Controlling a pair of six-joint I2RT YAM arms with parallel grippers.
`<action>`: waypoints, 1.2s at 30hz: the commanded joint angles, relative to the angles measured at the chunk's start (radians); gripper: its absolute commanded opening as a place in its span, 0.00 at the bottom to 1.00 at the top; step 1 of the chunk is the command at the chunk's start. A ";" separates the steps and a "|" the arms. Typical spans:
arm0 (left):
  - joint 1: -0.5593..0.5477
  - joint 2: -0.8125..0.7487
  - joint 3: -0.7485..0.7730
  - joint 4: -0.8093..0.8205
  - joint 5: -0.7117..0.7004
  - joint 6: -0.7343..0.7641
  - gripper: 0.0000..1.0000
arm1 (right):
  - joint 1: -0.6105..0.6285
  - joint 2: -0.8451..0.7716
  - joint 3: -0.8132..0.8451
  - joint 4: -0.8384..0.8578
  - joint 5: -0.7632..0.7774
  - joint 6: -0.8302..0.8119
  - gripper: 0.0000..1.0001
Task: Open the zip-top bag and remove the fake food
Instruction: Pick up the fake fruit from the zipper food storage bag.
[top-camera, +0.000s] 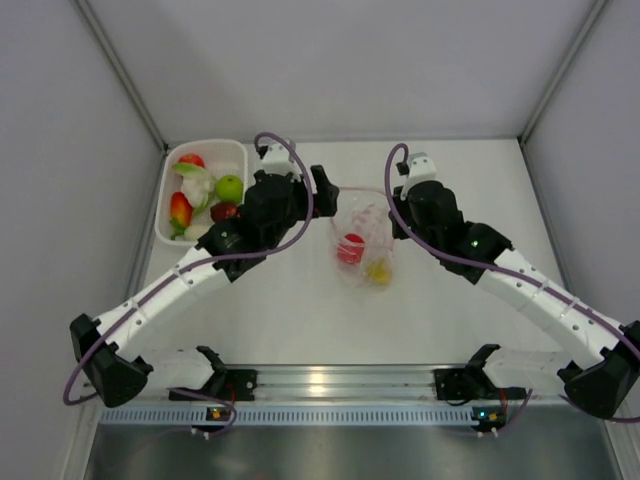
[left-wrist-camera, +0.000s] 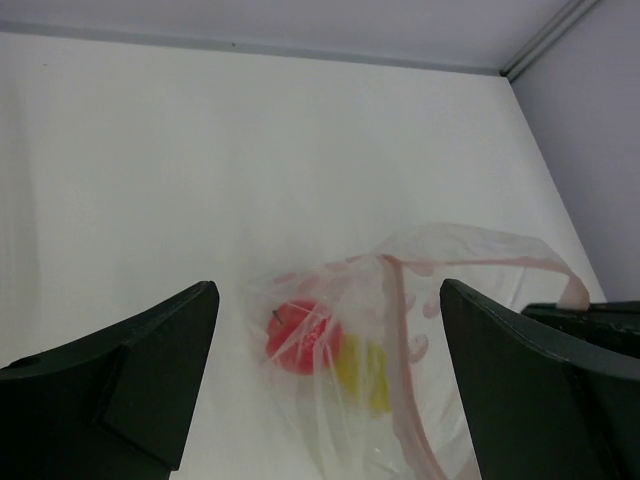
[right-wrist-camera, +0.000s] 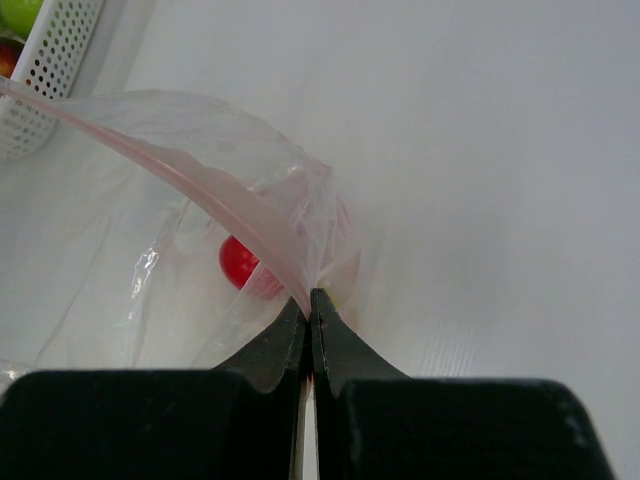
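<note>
Your right fingers (right-wrist-camera: 282, 345) are pressed together, pinching the zip edge of the bag (top-camera: 362, 232). Your left fingers (left-wrist-camera: 150, 370) stand spread wide with nothing gripped, and the bag's gaping mouth is just ahead of them. The bag hangs from your right fingers between the two arms with a red piece (left-wrist-camera: 300, 336) and a yellow piece (left-wrist-camera: 366, 372) inside, and more fake food (top-camera: 229, 187) sits in the white basket (top-camera: 165, 208) at far left.

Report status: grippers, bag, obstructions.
Right gripper shut on the pinkish zip strip of the clear crinkly plastic zip-top bag. Left gripper open, facing the bag mouth. Red plastic fruit and yellow plastic piece inside. Nothing seen blocking.
</note>
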 joint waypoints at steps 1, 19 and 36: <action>-0.089 -0.018 -0.010 -0.031 -0.116 -0.045 0.97 | -0.009 -0.015 0.018 0.045 0.026 0.013 0.00; -0.251 0.036 -0.020 -0.263 -0.352 -0.160 0.13 | -0.009 -0.073 0.047 -0.078 0.231 -0.052 0.00; -0.144 0.108 -0.073 -0.068 -0.220 -0.082 0.00 | 0.187 0.054 0.326 -0.428 0.528 -0.036 0.00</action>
